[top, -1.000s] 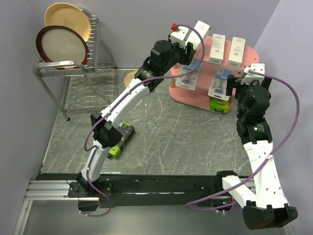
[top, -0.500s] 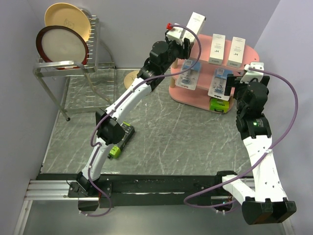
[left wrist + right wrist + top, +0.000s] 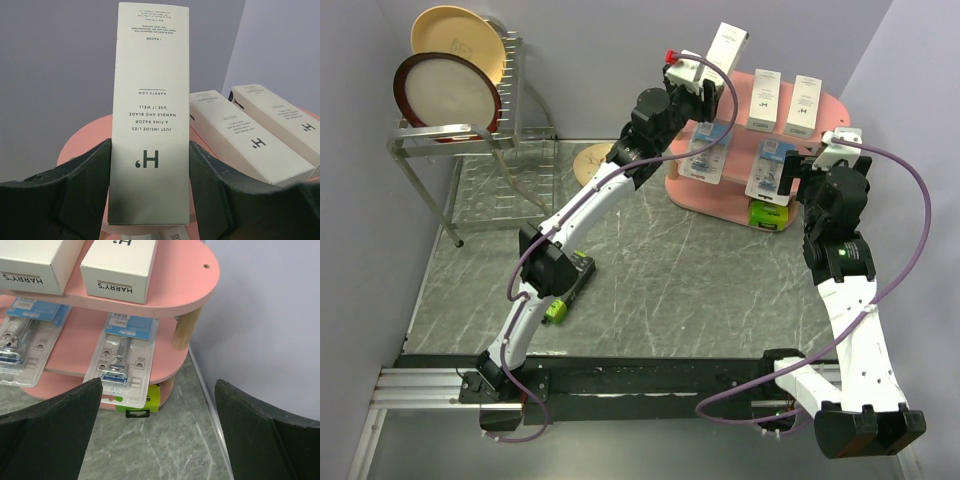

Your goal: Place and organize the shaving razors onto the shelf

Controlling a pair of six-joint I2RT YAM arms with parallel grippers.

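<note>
My left gripper (image 3: 710,76) is shut on a slim white razor box (image 3: 726,46) and holds it upright in the air over the left end of the pink shelf's top board (image 3: 833,106). In the left wrist view the box (image 3: 150,100) sits between both fingers (image 3: 80,190). Two more white boxes (image 3: 764,100) (image 3: 803,104) lie on the top board. Two blue-white blister cards (image 3: 707,155) (image 3: 771,170) lie on the middle board. A lime-green box (image 3: 769,214) sits on the bottom board. A second black-and-lime box (image 3: 568,284) lies on the table. My right gripper (image 3: 801,166) is open and empty beside the shelf's right end.
A wire dish rack (image 3: 470,140) with two plates stands at the back left. A tan round disc (image 3: 591,157) lies on the table behind the left arm. The wall (image 3: 270,315) stands close to the right of the shelf.
My left gripper has lifted the white box a little higher and set it more upright. My right arm shifted slightly and then held still.
</note>
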